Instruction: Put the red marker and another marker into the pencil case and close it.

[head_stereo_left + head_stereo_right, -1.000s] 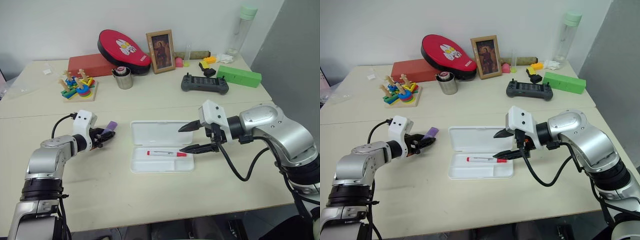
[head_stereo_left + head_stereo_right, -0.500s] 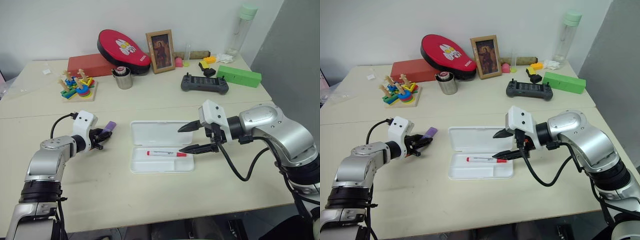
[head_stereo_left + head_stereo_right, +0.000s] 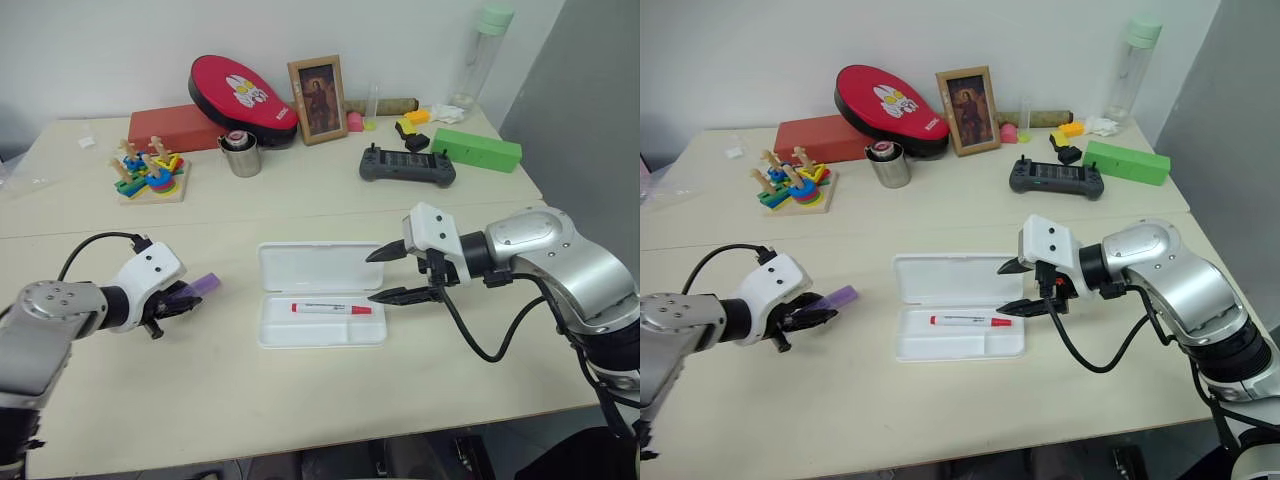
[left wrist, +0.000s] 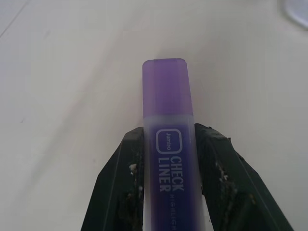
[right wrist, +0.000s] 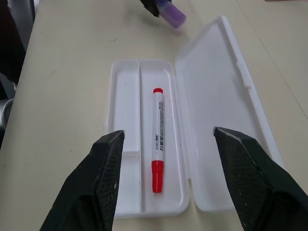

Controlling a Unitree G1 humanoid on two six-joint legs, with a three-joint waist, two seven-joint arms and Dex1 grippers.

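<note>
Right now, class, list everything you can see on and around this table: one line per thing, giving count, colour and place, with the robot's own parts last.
pencil case: 1, white, open, table middle
red marker: 1, white with red ends, lying in the case tray
purple highlighter: 1, purple, held left of the case
red oval pouch: 1, red, back, on the red box
red box: 1, red, back left
stacking toy: 1, multicoloured, back left
metal cup: 1, silver, back centre
picture frame: 1, brown, back centre
game controller: 1, dark grey, back right
green box: 1, green, back right
bottle: 1, clear with green cap, back right corner
left gripper: shut on the highlighter
right gripper: open, at the case's right end
</note>
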